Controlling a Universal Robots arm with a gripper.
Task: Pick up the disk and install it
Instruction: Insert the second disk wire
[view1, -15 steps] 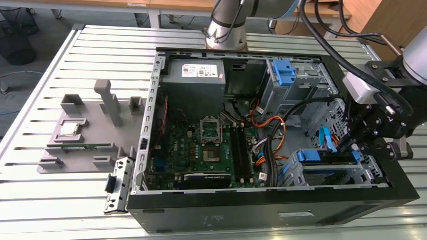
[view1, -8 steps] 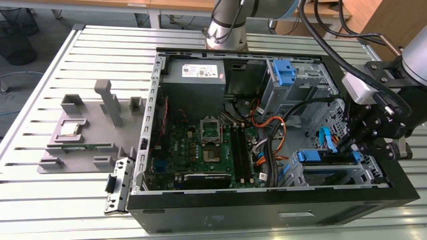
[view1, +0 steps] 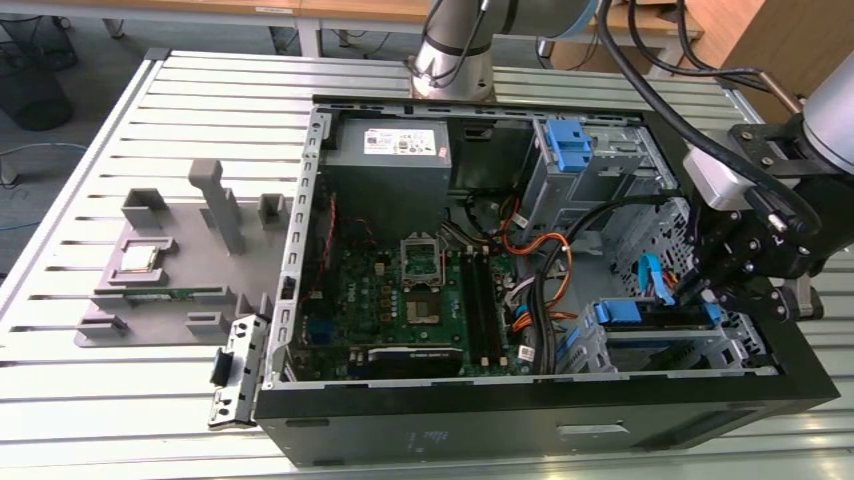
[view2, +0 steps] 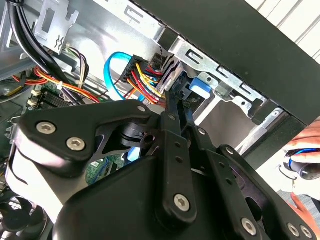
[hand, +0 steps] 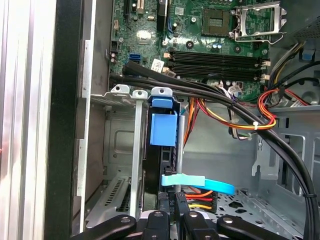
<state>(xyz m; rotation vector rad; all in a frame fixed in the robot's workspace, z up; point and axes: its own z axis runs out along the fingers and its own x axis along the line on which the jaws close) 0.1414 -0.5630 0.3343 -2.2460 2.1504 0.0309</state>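
Observation:
The disk (view1: 651, 314) sits edge-up in the lower drive bay of the open computer case (view1: 534, 410), at the exterior view's right. Its blue carrier frame (hand: 163, 127) stands between the bay's metal rails in the first wrist view, and its blue tab (view2: 200, 86) appears in the second wrist view. My gripper (view1: 707, 290) hangs over the bay's rear end. The fingers (view2: 172, 107) run close together, shut, with their tips at the disk's rear edge beside the cable plugs. I see nothing held between them.
A light blue data cable (hand: 202, 184) and red-yellow power wires (view2: 142, 80) crowd the disk's rear. Black cables (hand: 215, 92) cross above the motherboard (view1: 400, 290). Another blue carrier (view1: 567, 145) sits in the upper bay, near the power supply (view1: 387, 145). A person's hand (view2: 305, 150) is outside the case.

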